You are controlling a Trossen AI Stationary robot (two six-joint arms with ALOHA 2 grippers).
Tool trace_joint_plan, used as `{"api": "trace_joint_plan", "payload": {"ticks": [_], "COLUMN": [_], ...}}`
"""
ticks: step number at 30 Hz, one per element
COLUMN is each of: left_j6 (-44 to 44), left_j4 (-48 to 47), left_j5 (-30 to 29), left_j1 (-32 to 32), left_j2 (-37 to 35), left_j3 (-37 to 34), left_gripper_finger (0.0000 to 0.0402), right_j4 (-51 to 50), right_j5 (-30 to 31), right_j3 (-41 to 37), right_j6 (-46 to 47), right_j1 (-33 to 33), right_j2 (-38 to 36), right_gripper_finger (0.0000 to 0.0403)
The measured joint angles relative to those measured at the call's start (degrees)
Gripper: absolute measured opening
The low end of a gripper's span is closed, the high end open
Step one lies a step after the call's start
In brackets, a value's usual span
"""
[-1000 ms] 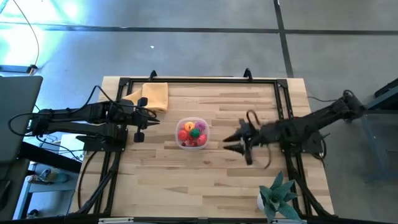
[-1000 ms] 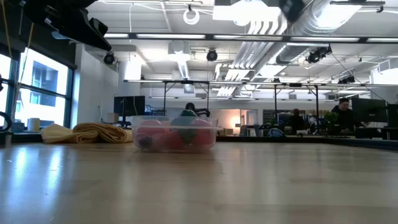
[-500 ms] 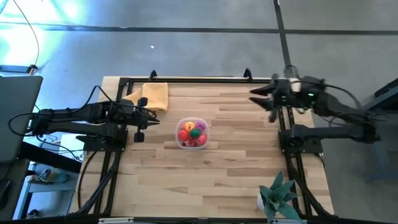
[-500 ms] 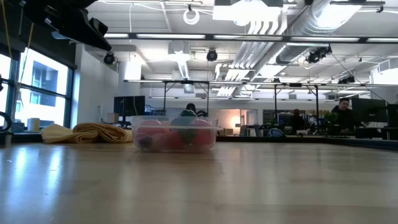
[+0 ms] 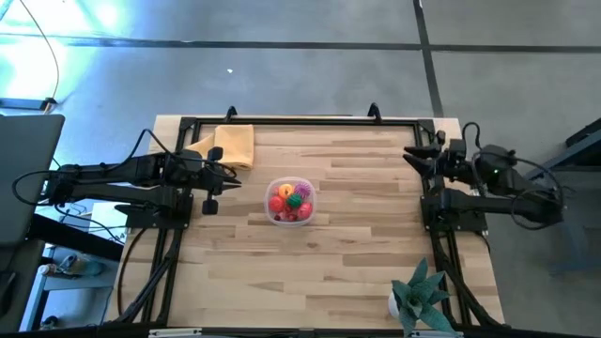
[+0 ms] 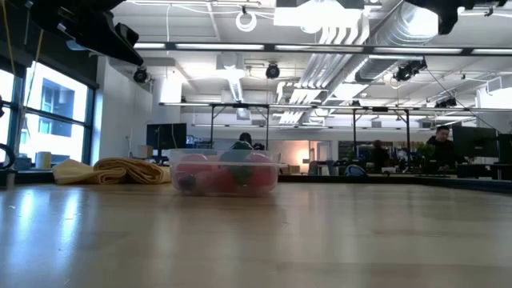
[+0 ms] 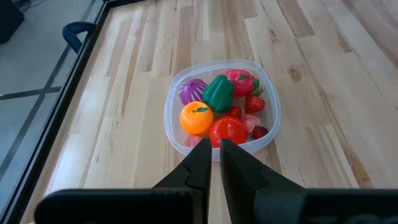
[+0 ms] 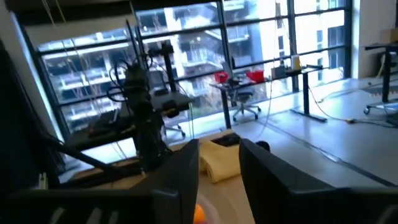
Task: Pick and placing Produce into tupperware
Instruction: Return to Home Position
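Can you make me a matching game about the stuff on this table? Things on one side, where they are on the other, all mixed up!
Things:
1. yellow cloth
2. potted plant
3. green bell pepper
4. left tool

Places:
A. inside the clear tub
B. the table top-left corner, high view
C. above the table, left of the tub
D. the table's bottom-right corner, high view

Pairs: 1-B, 2-D, 3-A, 4-C.

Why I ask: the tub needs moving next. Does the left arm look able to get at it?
Probably yes. The left gripper, shut, points at the tub from close by, only bare table between them. The right gripper sits at the table's right edge, out of the way.
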Motion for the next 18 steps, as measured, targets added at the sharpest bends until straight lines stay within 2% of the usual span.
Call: {"api": "trace_joint_plan", "payload": {"ticks": [5,9,15,18], "left_j6": [0.0,0.0,0.0,0.0], "left_j4": [0.0,0.0,0.0,0.0], "left_j5": [0.0,0.0,0.0,0.0], "left_j1": [0.0,0.0,0.0,0.0], "left_j2": [0.0,0.0,0.0,0.0], "left_j3": [0.0,0.0,0.0,0.0], "left_gripper_finger": [0.0024,0.0024,0.0024,0.0024], "right_j4": [7.7,12.4,8.7,8.4], "right_j5": [-2.7,-6.4,-7.5,-7.5], "right_j3": [-8.8,-12.4,-12.7,-12.7], "right_j6": [-0.9,-2.5,-2.2,-2.1], "right_j1": [0.0,0.0,0.0,0.0], "right_j2": [-5.7,-9.3,-13.6,-13.5], "right_gripper_finger": [0.0056,0.0007,0.0003,0.0003]}}
